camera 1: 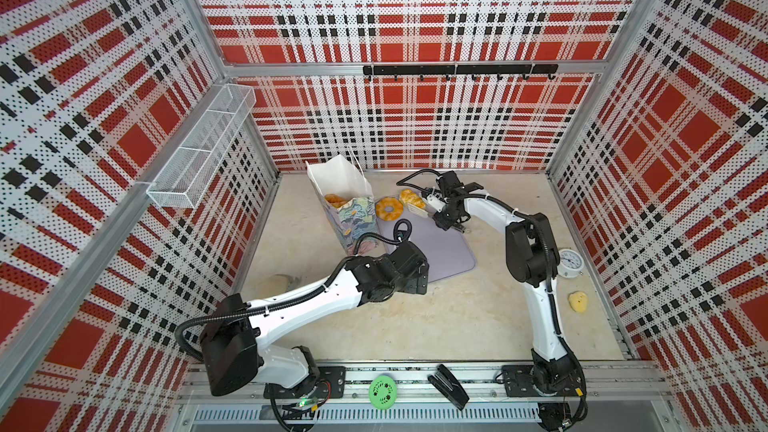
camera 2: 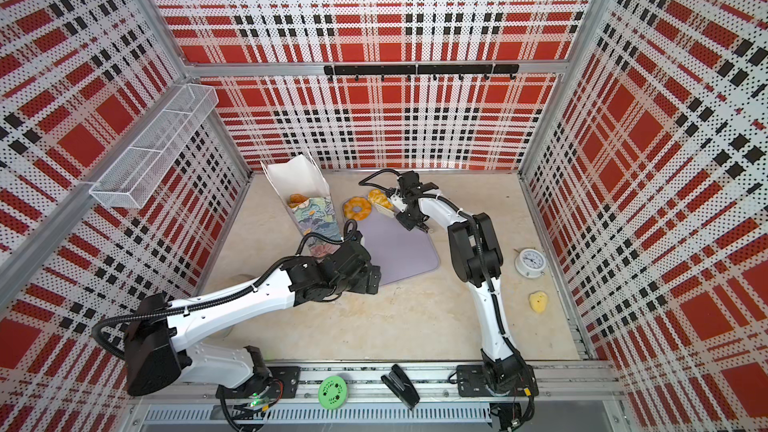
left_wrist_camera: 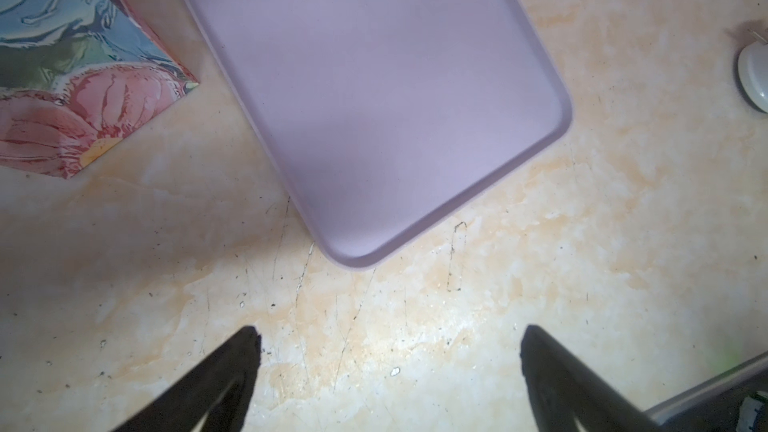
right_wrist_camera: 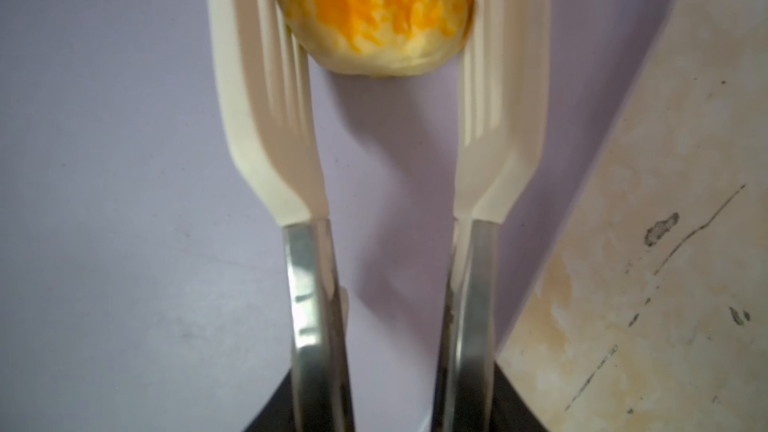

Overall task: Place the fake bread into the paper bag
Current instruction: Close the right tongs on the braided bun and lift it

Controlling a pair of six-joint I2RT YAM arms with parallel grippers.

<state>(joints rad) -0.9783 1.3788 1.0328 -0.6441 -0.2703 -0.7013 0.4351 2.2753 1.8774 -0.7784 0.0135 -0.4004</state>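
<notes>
The paper bag (camera 1: 353, 218) (camera 2: 316, 210) stands open at the back left, with fake bread (camera 1: 336, 200) (camera 2: 297, 200) inside; its flowered corner (left_wrist_camera: 83, 76) shows in the left wrist view. A ring doughnut (camera 1: 389, 209) (camera 2: 357, 208) lies beside the bag. My right gripper (camera 1: 444, 211) (right_wrist_camera: 392, 417) is shut on metal tongs (right_wrist_camera: 307, 284). Their white tips touch both sides of a golden pastry (camera 1: 411, 198) (camera 2: 379, 198) (right_wrist_camera: 378, 14) at the far end of the lilac tray (camera 1: 440, 251). My left gripper (camera 1: 417, 278) (left_wrist_camera: 390, 351) is open and empty over the bare table near the tray's corner.
A white clock (camera 1: 568, 263) and a pale yellow lump (camera 1: 577, 302) lie at the right. A green disc (camera 1: 382, 392) and a black stapler (camera 1: 449, 386) sit on the front rail. A wire basket (camera 1: 199, 147) hangs on the left wall, a hook rail (camera 1: 457, 70) on the back.
</notes>
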